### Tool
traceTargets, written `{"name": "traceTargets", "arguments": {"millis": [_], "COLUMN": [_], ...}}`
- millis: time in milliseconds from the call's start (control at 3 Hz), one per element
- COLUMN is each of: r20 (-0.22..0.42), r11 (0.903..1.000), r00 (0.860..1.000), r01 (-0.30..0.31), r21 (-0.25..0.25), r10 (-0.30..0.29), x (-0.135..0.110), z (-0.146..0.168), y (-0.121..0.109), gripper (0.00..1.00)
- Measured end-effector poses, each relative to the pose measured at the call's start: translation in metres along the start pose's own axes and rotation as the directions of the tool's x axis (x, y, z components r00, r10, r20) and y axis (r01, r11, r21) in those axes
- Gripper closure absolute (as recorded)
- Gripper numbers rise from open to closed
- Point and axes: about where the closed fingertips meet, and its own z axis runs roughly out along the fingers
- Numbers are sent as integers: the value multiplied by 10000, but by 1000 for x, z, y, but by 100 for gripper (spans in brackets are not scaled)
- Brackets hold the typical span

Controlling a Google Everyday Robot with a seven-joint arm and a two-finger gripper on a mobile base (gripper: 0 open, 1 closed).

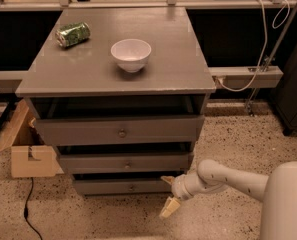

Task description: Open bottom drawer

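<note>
The bottom drawer [113,186] is the lowest and narrowest grey front of the grey cabinet [188,79], with a tiny round knob [132,187] at its centre. A dark gap shows above its front. My gripper [168,194] is low by the floor at the drawer's right end, to the right of the knob. It is open and empty. The upper finger [167,179] is close to the drawer front's upper right corner, and the lower finger [169,207] hangs toward the floor.
Two wider grey drawer fronts [119,132] [125,163] sit above the bottom one. A white bowl [131,54] and a green can [72,34] lie on the cabinet top. A cardboard box [30,159] stands on the floor at the left. Cables and a rail [248,74] are at the right.
</note>
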Motion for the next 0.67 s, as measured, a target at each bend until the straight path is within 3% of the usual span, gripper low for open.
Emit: {"name": "traceTargets", "arguments": {"millis": [333,667], "r20": [282,384], "r11": [10000,9986], "r00": [9996,9992], "r01": [78,89], "r21": [1,520], "r10": [-78,-109], "x": [29,33], "z": [23,18], "y": [-30,-62], "gripper": [0,0]}}
